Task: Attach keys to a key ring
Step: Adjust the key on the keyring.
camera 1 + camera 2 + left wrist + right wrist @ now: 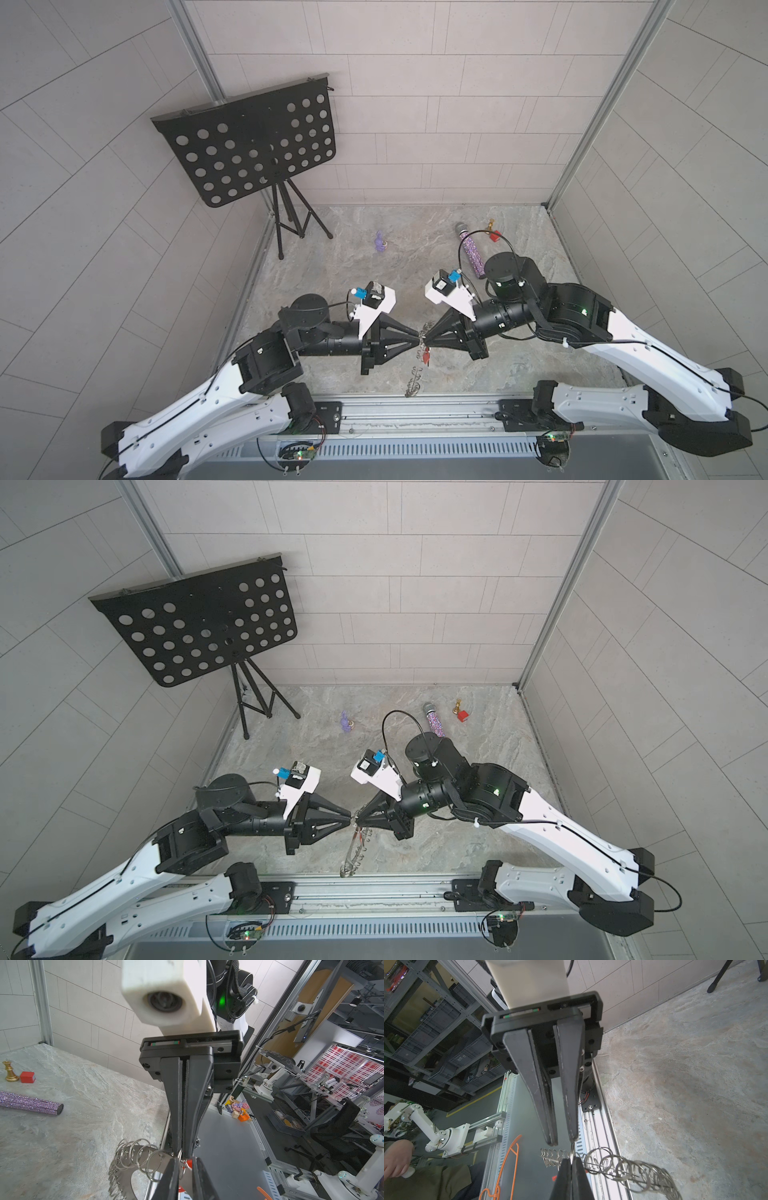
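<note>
Both grippers meet tip to tip above the table's front middle. My right gripper (427,337) (571,1159) is shut on one wire loop of the key ring (414,374) (124,1176). The ring is a grey disc fringed with loops, and it hangs tilted and edge-on below the tips. My left gripper (417,338) (185,1159) has its jaws a narrow gap apart. In the right wrist view nothing sits between them, and one fingertip (572,1139) touches the held loop. Of the key, only the red tag (424,355) (188,1162) shows, dangling beside the disc just under the tips.
A black music stand (249,145) fills the back left. A purple figure (379,242), a glittery microphone (471,253), a red cube (495,237) and a gold chess piece (490,226) lie at the back. The metal front rail (415,405) runs just below the hanging disc.
</note>
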### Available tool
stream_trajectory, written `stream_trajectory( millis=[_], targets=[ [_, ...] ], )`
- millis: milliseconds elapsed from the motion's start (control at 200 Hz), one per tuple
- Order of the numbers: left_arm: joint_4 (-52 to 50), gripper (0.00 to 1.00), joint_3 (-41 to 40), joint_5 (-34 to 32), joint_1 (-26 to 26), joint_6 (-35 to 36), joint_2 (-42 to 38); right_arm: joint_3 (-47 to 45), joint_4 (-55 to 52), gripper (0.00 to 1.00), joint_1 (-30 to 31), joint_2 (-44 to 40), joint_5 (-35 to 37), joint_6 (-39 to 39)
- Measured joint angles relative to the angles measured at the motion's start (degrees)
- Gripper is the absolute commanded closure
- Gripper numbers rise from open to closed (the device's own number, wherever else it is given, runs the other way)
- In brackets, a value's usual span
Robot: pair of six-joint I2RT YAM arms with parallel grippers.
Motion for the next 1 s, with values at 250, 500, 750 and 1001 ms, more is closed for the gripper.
stream_trajectory(
  millis=[250, 500, 750, 1001],
  targets=[
    [-0.5, 0.81, 0.0, -1.7, 0.0, 0.1, -1.3, 0.0, 0.0, 1.00, 0.2, 0.0, -0.4, 0.0],
    [-1.2, 0.81, 0.0, -3.4, 0.0, 0.5, -2.6, 0.0, 0.1, 1.00, 0.4, 0.0, -0.9, 0.0],
    [-1.2, 0.81, 0.0, -1.2, 0.0, 0.4, -0.7, 0.2, 0.5, 1.00, 0.4, 0.1, -0.8, 0.0],
    [-1.2, 0.81, 0.0, -0.1, 0.0, 0.0, -0.5, 0.2, 1.0, 1.00, 0.5, 0.2, -0.9, 0.0]
  ],
)
